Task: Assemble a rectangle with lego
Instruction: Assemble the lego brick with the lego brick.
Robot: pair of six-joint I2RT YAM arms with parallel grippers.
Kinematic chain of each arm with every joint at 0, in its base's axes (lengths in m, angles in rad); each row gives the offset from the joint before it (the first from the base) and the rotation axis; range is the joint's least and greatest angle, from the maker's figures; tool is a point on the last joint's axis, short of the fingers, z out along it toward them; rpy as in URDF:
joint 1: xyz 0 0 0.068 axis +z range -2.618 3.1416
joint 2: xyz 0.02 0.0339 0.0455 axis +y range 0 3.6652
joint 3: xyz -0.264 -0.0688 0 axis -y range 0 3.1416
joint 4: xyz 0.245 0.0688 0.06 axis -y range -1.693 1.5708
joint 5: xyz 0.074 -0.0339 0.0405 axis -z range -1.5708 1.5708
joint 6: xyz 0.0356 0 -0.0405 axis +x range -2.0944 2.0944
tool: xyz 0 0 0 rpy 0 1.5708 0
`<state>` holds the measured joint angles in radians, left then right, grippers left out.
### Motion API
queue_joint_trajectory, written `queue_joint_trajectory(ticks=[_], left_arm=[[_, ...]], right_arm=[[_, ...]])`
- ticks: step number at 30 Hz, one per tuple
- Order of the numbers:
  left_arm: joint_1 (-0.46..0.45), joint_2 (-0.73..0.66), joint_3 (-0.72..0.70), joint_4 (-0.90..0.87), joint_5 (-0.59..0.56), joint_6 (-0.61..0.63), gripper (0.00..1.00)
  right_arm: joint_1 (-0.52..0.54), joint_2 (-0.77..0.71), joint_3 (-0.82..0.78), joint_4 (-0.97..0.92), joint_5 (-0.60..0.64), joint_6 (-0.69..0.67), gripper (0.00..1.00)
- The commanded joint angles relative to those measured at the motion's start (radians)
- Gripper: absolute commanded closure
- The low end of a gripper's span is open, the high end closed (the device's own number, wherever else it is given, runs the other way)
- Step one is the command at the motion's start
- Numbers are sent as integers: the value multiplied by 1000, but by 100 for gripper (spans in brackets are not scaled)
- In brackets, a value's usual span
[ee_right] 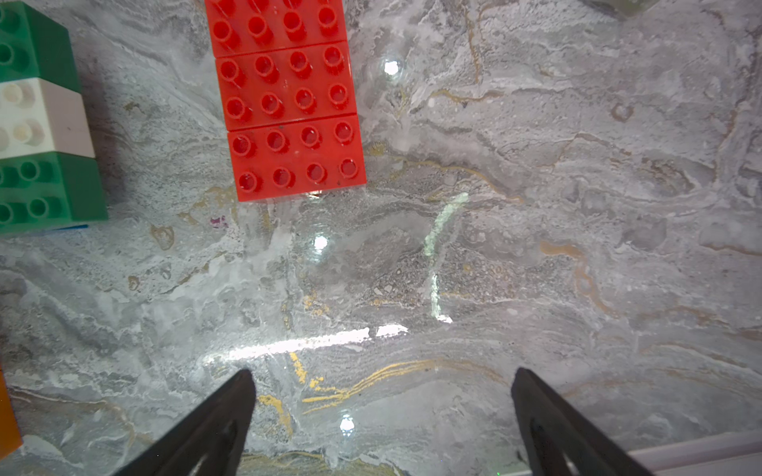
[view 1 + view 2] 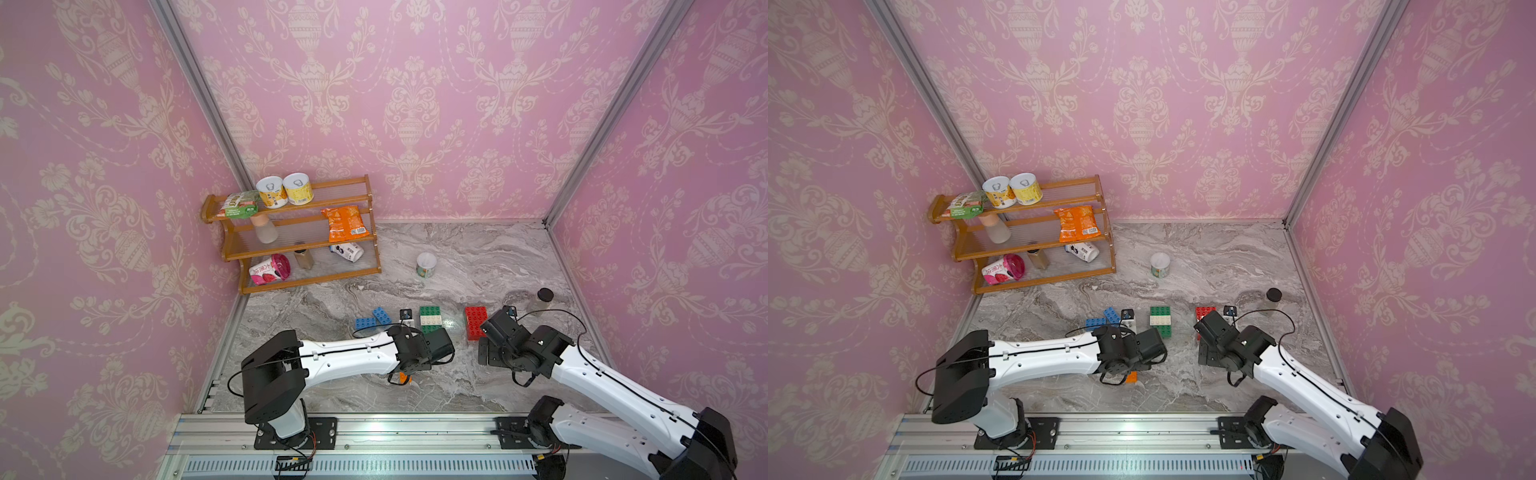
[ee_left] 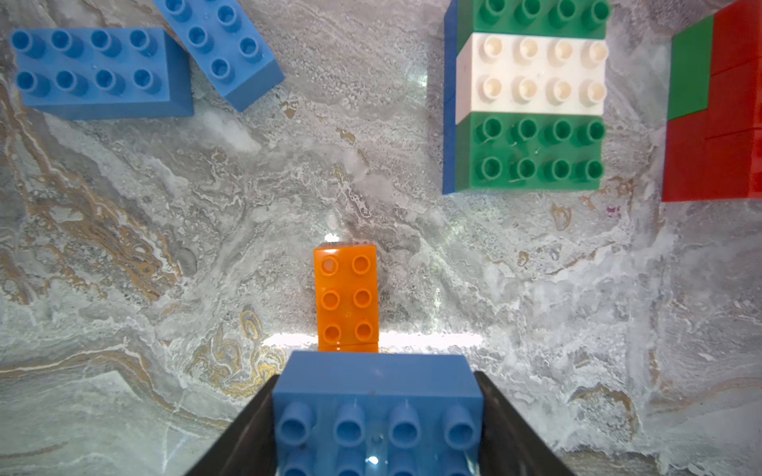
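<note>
My left gripper is shut on a blue 2x4 lego brick, studs facing the camera, one dark finger on each short end. Just beyond it an orange brick lies on the marble; in both top views it peeks out beneath that wrist. Two loose blue bricks lie to one side. A green-white-green block sits on a blue layer. A red block, three bricks on a red and green layer, stands nearby. My right gripper hangs open over bare marble, short of the red block.
A wooden shelf rack with tins and snack packets fills the back left corner. A white cup stands mid-table and a dark-lidded jar near the right wall. Pink walls close three sides; a metal rail runs along the front.
</note>
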<state>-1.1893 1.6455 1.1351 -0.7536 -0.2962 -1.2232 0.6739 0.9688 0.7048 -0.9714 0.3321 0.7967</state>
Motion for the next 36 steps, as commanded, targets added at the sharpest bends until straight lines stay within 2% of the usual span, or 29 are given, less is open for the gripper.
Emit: queue_joint_trajectory(ticks=[1,6,16,25,36], left_arm=[[-10,32,31,-37,32,-19,100],[-8,52,37,-27,37,-20,100],[-3,94,47,-19,46,-25,100],[8,100,37,-15,64,-25,100],[15,104,35,-29,55,-24,100]], right_arm=[[-12,-1,19,-48,47,-11,0],[-66,-13,25,-74,91,16,0],[-225,-113,1,-19,6,-34,0],[-236,-82,-4,8,-30,-66,0],[-237,-113,-7,15,-36,-70,0]])
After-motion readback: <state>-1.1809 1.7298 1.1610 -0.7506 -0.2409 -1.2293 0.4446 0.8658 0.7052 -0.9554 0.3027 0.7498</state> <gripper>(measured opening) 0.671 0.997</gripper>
